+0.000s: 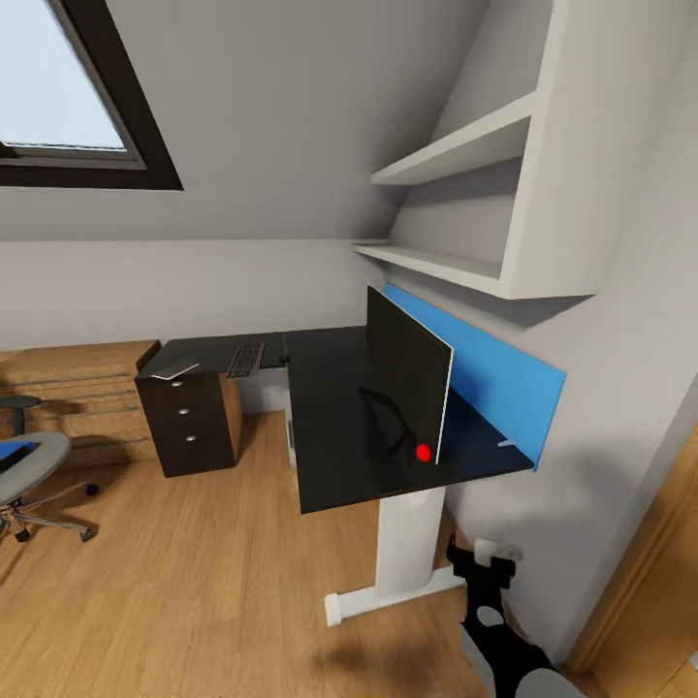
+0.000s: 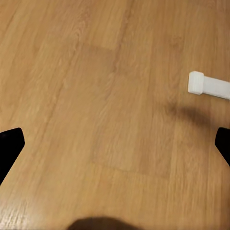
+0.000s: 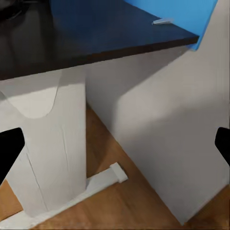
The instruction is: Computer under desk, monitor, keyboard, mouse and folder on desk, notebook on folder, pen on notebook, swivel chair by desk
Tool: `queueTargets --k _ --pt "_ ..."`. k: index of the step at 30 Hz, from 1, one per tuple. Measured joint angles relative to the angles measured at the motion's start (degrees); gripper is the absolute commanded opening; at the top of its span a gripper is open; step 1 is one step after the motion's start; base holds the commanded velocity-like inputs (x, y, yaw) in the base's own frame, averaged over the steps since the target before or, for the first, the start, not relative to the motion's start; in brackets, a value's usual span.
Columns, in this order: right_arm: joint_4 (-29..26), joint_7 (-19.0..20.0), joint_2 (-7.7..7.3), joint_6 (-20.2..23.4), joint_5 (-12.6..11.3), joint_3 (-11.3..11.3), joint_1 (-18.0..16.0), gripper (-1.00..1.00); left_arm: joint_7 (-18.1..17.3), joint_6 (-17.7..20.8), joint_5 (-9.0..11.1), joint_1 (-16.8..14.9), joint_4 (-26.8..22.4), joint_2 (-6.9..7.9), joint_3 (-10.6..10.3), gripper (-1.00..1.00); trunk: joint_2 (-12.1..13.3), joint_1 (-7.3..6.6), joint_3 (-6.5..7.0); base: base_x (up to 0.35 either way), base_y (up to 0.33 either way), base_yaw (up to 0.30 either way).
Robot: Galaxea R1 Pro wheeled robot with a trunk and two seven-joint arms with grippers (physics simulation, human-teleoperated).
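Head view: bedroom workspace, robot beside the tabletop.
Swivel chair (image 1: 29, 465) with blue folder (image 1: 17, 452) at left edge; keyboard (image 1: 245, 360) left of centre on tabletop (image 1: 330, 436); monitor (image 1: 407, 388) centre-right; right hand (image 1: 482, 564) lower right, both hands wide apart.

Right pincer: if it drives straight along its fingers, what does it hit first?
Most likely the grey wall under the desk, just beside the desk's white leg. Both fingers sit wide at the frame edges, nothing between them. Depth to the wall is unclear.
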Motion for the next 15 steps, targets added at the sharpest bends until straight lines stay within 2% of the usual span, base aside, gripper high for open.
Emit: queueTargets --k 3,5,7,10,12,15 --pt "6.8 0.0 0.19 -4.6 0.0 0.0 0.0 1.0 0.0 0.0 0.0 0.0 0.3 -0.04 0.2 1.0 0.0 0.0 0.0 0.0 0.0 0.052" --pt "13.5 0.1 0.37 -8.0 0.0 -0.2 0.0 1.0 0.0 0.0 0.0 0.0 2.2 -0.02 0.1 1.0 0.0 0.0 0.0 0.0 0.0 0.104" --pt "16.9 0.1 0.43 -9.2 0.1 -0.3 0.0 1.0 0.0 -0.1 0.0 0.0 4.5 0.03 0.1 1.0 0.0 0.0 -0.01 0.0 0.0 0.145" --pt "18.9 0.3 0.51 -9.7 0.1 -0.3 0.6 1.0 0.0 -0.3 0.1 0.0 6.6 0.12 0.1 1.0 0.0 0.0 -0.09 0.0 0.0 0.194" --pt "19.6 0.4 0.47 -9.7 0.2 -0.3 2.2 1.0 0.0 -1.5 0.1 0.0 7.5 0.16 0.1 1.0 0.0 0.0 -0.17 0.0 0.0 0.219" --pt "20.0 1.2 0.57 -9.8 0.2 -0.3 4.5 1.0 0.0 -5.7 0.1 0.0 9.3 0.15 0.1 1.0 0.0 0.0 -0.3 0.0 0.0 0.236"
